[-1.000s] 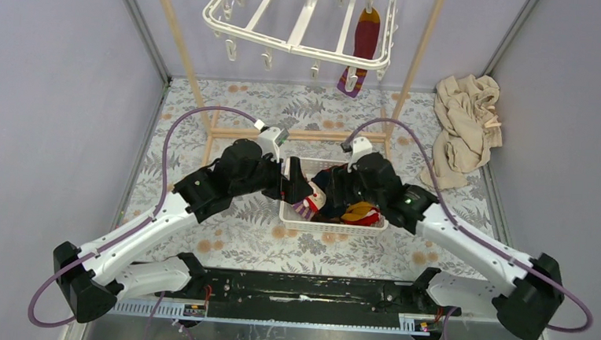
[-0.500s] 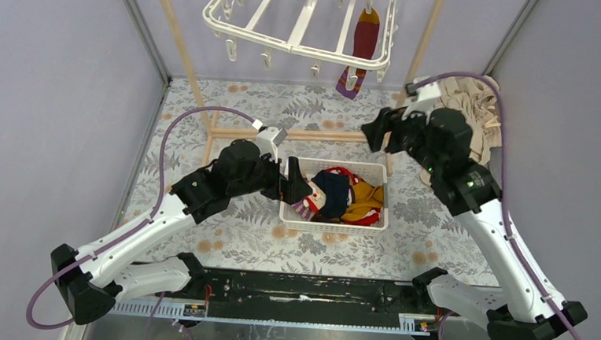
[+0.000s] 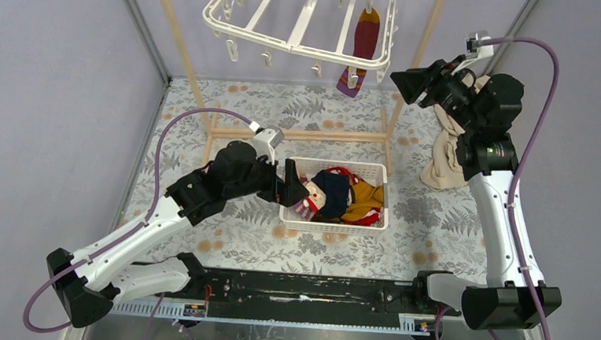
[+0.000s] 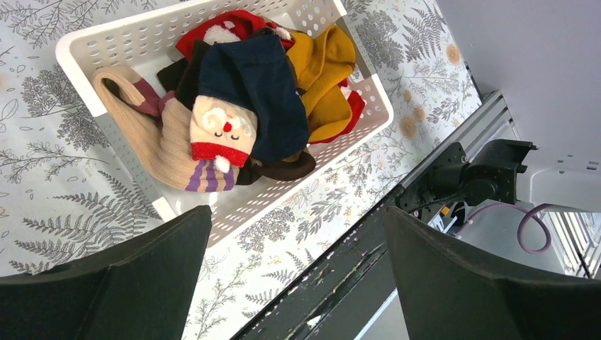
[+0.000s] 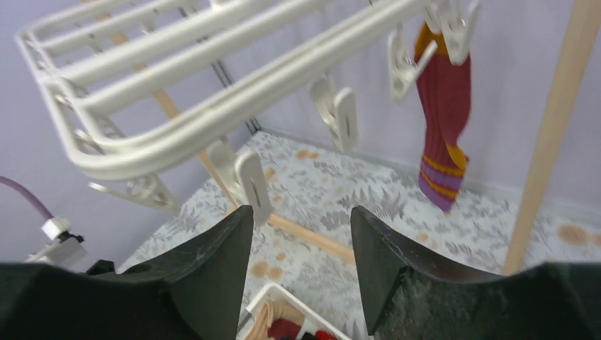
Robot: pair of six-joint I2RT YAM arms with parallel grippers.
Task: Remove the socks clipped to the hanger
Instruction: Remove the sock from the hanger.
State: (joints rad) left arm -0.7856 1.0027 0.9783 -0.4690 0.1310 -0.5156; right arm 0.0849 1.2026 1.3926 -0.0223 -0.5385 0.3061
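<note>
My right pincer [image 3: 403,78] is raised, level with the hanger [image 3: 289,49] and near its right end; jaws partly apart, nothing between them. On the right wrist view one maroon sock [image 5: 443,99] with orange and purple stripes hangs clipped at the hanger's right side, beside the wooden pole [image 5: 549,134]. My left pincer [image 4: 298,234] is low, jaws wide and empty, at the left edge of the white basket [image 4: 78,49] on the desk [image 4: 42,177]. The basket holds a heap of socks [image 4: 262,99]: navy, mustard, red, tan, one with a Santa face
</note>
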